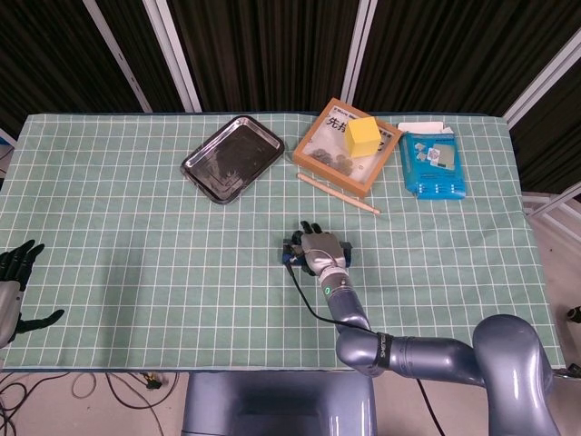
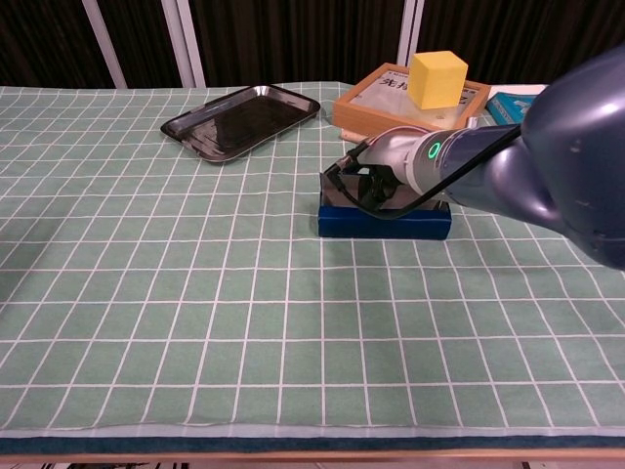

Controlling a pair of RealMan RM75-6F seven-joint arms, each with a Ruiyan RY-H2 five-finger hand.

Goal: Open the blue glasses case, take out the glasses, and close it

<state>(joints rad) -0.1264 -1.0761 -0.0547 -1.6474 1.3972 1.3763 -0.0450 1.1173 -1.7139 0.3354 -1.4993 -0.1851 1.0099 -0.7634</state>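
Observation:
The blue glasses case [image 2: 384, 221] lies near the middle of the green checked cloth; in the head view only the ends of the blue glasses case [image 1: 289, 258] show. My right hand [image 2: 381, 178] lies over its top and grips the lid, which stands raised off the base, with its grey inner lining showing along the case's length. From above, the right hand [image 1: 318, 246] covers most of the case. What is inside the case is hidden. My left hand [image 1: 13, 283] hangs at the far left edge of the head view, off the table, fingers spread and holding nothing.
A black metal tray [image 1: 231, 158] sits at the back left. A wooden framed box [image 1: 327, 151] with a yellow cube [image 1: 361, 136] on it stands behind the case. A thin wooden stick [image 1: 338, 193] lies in front of that box. A blue packet [image 1: 433, 163] lies at the back right.

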